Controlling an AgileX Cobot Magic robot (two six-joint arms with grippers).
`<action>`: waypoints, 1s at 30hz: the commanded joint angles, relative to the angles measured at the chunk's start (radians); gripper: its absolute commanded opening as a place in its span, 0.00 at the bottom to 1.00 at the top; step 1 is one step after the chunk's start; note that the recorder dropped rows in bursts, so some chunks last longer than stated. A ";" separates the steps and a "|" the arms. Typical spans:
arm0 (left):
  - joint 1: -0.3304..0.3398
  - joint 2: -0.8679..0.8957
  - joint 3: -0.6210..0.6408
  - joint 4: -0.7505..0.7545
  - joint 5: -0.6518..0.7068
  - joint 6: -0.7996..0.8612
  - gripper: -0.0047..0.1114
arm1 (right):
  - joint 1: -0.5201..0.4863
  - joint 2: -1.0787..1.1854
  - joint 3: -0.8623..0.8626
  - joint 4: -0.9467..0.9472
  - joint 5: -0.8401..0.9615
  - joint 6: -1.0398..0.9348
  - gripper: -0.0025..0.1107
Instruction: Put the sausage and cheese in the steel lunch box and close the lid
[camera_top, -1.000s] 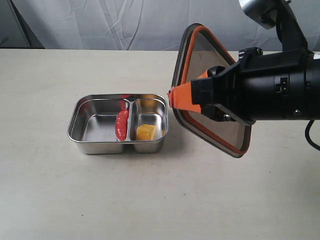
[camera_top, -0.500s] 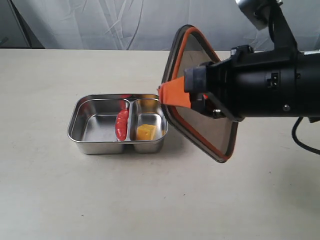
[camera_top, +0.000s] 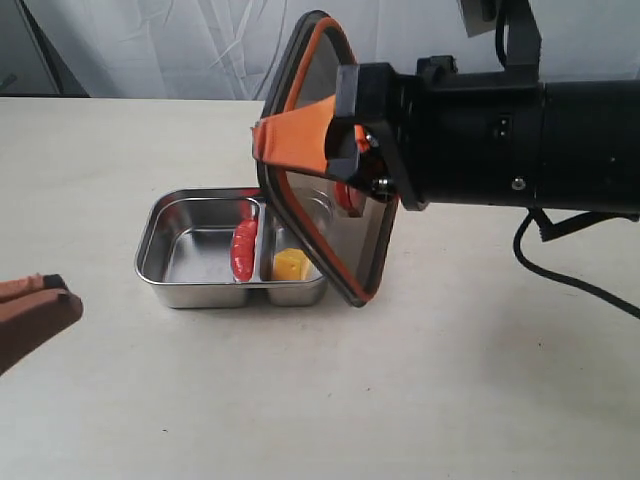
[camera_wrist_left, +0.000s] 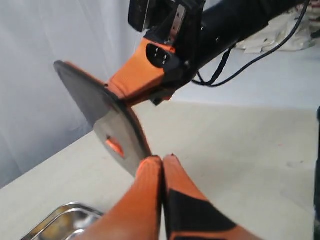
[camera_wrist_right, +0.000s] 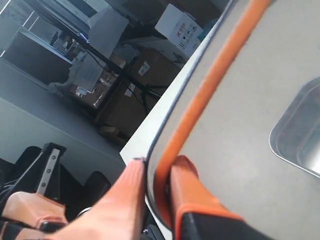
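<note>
— Lunch box (camera_top: 150, 232): what's showing?
— Nearest me, my left gripper (camera_wrist_left: 162, 159) is pinched shut, empty. Next, the lunch box on the table (camera_top: 450, 400): sausage (camera_top: 243, 250) in the larger compartment against the divider, cheese (camera_top: 290, 265) in the smaller. Beyond, my right gripper (camera_wrist_right: 156, 167) clamps the tilted lid (camera_top: 318, 70) at its left edge.

The sausage (camera_top: 243, 250) is glossy red; at its 3 o'clock the cheese (camera_top: 290, 264) is yellow-orange. The box (camera_top: 160, 270) is mirror-bright silver. The lid (camera_top: 345, 245) is smoky dark and see-through, with an orange seal round its edge and an orange valve (camera_wrist_left: 115, 146). The right gripper (camera_top: 262, 145) has orange fingers on a black body; the left gripper (camera_wrist_left: 161, 159) is orange with black patches. The table (camera_top: 420, 380) is plain beige.
</note>
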 joint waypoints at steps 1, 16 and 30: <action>-0.010 0.036 -0.006 0.092 0.169 -0.031 0.04 | 0.008 0.004 -0.040 0.012 0.006 -0.015 0.01; -0.011 0.221 -0.006 -0.123 0.155 0.075 0.51 | 0.233 0.245 -0.325 0.012 -0.032 -0.052 0.01; -0.033 0.242 -0.006 -0.231 0.333 0.100 0.47 | 0.418 0.301 -0.439 0.012 -0.165 -0.052 0.01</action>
